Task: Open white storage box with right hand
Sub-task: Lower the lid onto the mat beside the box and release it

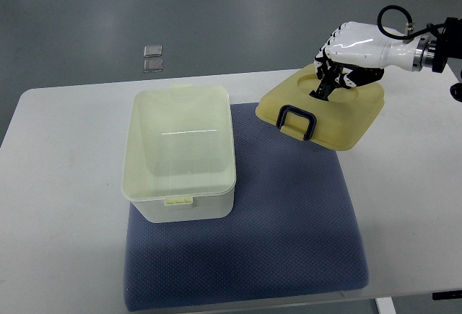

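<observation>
The white storage box (180, 152) stands open on the left part of a blue mat (274, 242), its inside bare. Its pale yellow lid (325, 112), with a dark handle (297, 123) hanging at its near edge, is off the box, up and to the right of it, tilted. My right hand (339, 68) comes in from the right edge and its fingers curl into the recess on top of the lid, holding it. The left hand does not show.
The mat lies on a white table (58, 206) whose far edge runs just behind the box. Two small clear packets (152, 58) lie on the grey floor beyond the table.
</observation>
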Available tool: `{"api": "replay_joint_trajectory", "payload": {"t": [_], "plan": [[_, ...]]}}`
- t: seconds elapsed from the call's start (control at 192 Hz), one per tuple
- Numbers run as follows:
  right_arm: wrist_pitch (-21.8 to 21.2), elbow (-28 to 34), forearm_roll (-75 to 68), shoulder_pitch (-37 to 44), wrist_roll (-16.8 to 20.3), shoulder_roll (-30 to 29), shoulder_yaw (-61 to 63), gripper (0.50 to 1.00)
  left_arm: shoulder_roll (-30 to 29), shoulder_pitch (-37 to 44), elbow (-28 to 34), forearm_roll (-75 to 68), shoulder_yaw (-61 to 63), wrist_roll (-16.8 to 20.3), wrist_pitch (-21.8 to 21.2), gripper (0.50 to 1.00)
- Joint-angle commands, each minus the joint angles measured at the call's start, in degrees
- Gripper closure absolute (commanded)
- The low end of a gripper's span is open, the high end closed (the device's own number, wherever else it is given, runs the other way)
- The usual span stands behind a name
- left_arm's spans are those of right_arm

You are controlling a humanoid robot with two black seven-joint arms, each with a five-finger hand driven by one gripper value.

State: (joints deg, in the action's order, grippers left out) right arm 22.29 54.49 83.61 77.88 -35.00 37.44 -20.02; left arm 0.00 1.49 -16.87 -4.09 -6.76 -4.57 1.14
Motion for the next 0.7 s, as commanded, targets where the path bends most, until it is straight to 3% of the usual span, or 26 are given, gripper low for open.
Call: {"api": "replay_joint_trajectory", "payload": {"t": [0.0,0.39,0.666,0.671,0.677,0.682,0.687,0.692], "plan": [[2.0,0.0,0.0,-1.8,0.0,-0.5,-1.1,1.000,0.0,0.0,0.0,0.0,0.0,0.0,0.0,0.500],[6.0,0.3,1.0,-7.4,0.0,-5.2,-1.8,1.000,0.0,0.0,-0.5,0.0,0.1,-0.1,0.0,0.500],[6.2,0.1,0.9,-9.3,0.0,-7.2,-1.8,1.000,0.0,0.0,-0.6,0.0,0.1,-0.1,0.0,0.500],[6.2,0.1,0.9,-9.3,0.0,-7.2,-1.8,0.929,0.0,0.0,-0.6,0.0,0.1,-0.1,0.0,0.500],[6.2,0.1,0.9,-9.3,0.0,-7.2,-1.8,0.928,0.0,0.0,-0.6,0.0,0.1,-0.1,0.0,0.500],[6.2,0.1,0.9,-9.3,0.0,-7.2,-1.7,0.849,0.0,0.0,-0.6,0.0,0.1,-0.1,0.0,0.500],[6.2,0.1,0.9,-9.3,0.0,-7.2,-1.7,0.848,0.0,0.0,-0.6,0.0,0.1,-0.1,0.0,0.500],[6.2,0.1,0.9,-9.3,0.0,-7.3,-1.7,0.775,0.0,0.0,-0.6,0.0,0.1,-0.1,0.0,0.500]]}}
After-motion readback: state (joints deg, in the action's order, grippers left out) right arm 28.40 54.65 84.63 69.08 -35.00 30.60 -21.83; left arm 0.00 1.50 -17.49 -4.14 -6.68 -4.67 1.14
